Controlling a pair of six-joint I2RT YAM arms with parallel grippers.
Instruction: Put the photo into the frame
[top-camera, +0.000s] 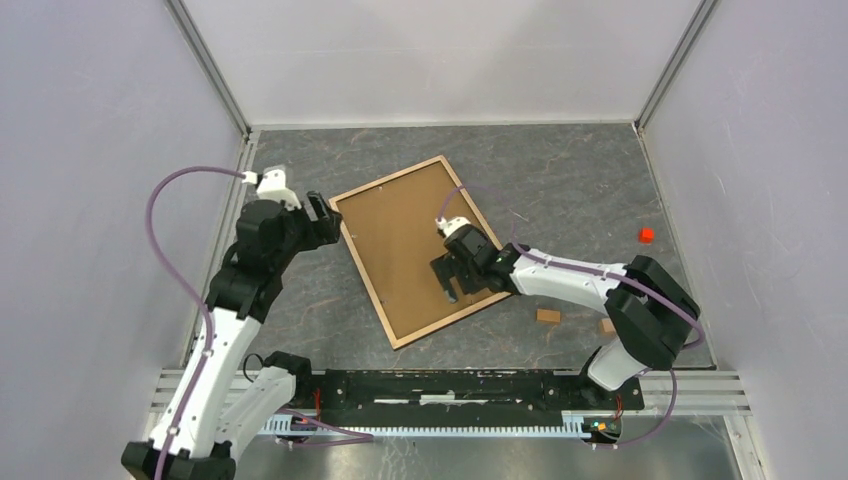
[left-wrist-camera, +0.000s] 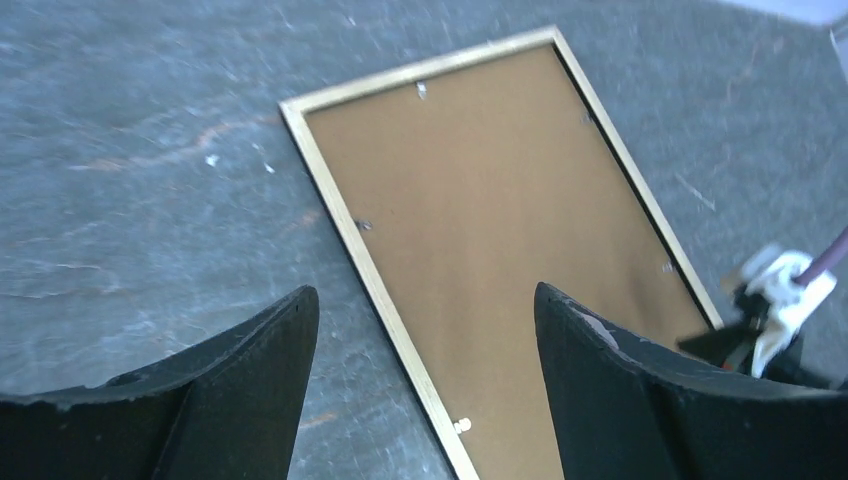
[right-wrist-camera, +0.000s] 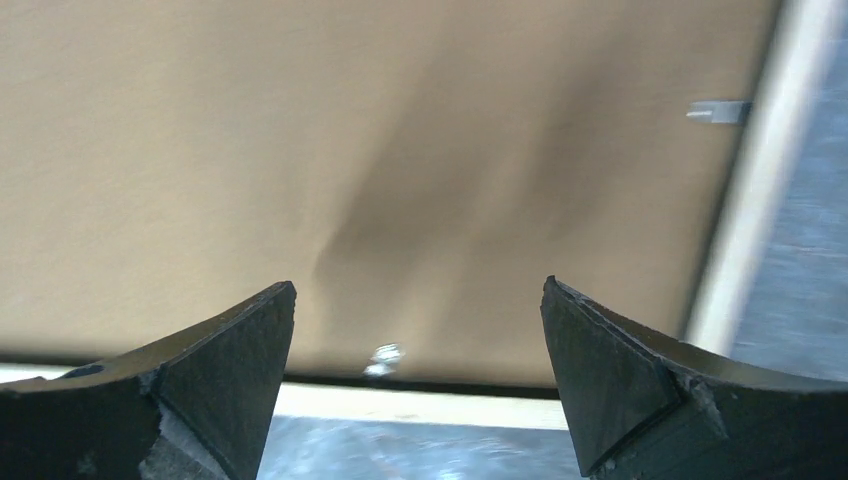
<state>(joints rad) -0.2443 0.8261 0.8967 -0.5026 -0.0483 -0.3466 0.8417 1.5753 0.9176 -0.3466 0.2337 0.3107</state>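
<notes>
Grey table (top-camera: 560, 180); left hand (left-wrist-camera: 425, 298), right hand (right-wrist-camera: 420, 290) agape, empty.

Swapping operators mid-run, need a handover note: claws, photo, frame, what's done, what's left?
Left claw: open, empty, above the table by the frame's far-left corner.
Right claw: open, empty, over the backing board.
Frame lies back side up on the table, board seated in it.
Photo not visible; possibly under the board, cannot tell.
Left: confirm the photo is in, check the metal tabs.
</notes>
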